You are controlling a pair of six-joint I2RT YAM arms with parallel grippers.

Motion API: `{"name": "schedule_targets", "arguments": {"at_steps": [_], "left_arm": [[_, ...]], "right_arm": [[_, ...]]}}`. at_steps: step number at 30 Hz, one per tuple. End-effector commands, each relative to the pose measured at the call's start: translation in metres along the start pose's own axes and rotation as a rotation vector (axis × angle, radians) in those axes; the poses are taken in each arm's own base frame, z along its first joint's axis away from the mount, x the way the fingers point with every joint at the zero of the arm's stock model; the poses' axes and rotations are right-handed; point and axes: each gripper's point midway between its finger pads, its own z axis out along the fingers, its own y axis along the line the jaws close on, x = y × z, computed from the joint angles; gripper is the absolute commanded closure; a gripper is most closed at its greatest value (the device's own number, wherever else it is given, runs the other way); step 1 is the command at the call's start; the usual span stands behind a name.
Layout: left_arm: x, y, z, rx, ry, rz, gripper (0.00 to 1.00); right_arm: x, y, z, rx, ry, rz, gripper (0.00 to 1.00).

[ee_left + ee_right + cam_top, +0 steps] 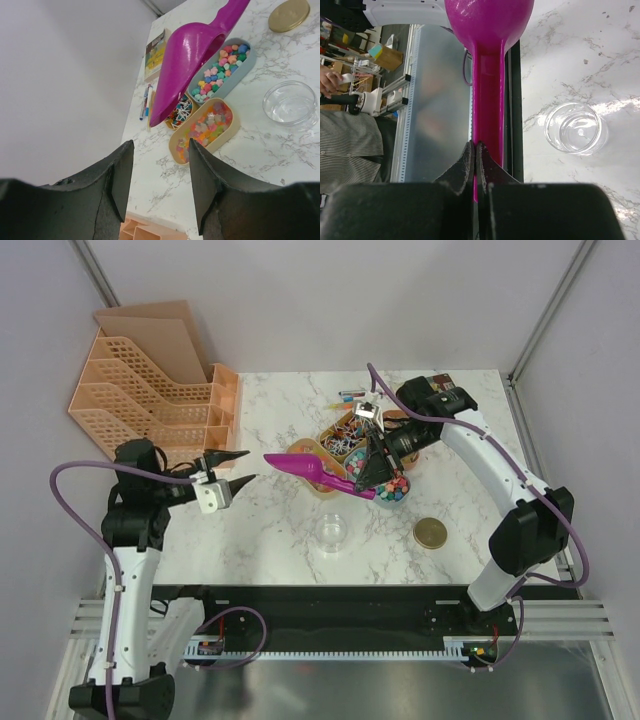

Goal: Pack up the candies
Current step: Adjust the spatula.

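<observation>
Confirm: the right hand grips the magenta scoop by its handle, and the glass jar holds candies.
Not quite: the glass jar is empty, as the left wrist view shows. The right hand does grip the magenta scoop by its handle.

Glossy plastic scoop (190,50), matt pastel candies (220,67), marbled table (250,145)

candies (222,65) in trays (234,120), jar (290,102) before them

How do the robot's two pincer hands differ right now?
The left gripper is open and empty; the right gripper is shut on the handle of the pink scoop. The left gripper hangs over the table near the peach racks; the right gripper hangs over the candy trays. Both are black and two-fingered.
</observation>
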Motion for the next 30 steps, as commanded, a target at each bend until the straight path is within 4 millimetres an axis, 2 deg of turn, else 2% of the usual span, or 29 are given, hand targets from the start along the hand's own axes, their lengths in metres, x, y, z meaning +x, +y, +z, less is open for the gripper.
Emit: {"name": "schedule_targets", "arguments": {"at_steps": [1,5,14,21,30], "left_arm": [[-0.003,-0.013,0.008,0.055,-0.066,0.045,0.44],[0.004,-0.017,0.020,0.098,-0.070,0.026,0.45],[0.010,-0.002,0.035,0.130,-0.064,0.012,0.49],[0.020,0.006,0.030,0.088,0.018,0.033,0.52],[0.007,-0.003,0.031,0.113,-0.049,0.025,0.52]], "right_arm": [[-0.013,0.018,0.000,-0.058,-0.054,-0.038,1.00],[-0.014,0.018,-0.001,-0.048,-0.051,-0.055,1.00],[0.000,0.021,0.008,-0.010,0.022,-0.116,1.00],[0.010,0.022,0.008,-0.008,0.056,-0.121,1.00],[0.008,0.015,0.009,0.006,0.068,-0.126,1.00]]}}
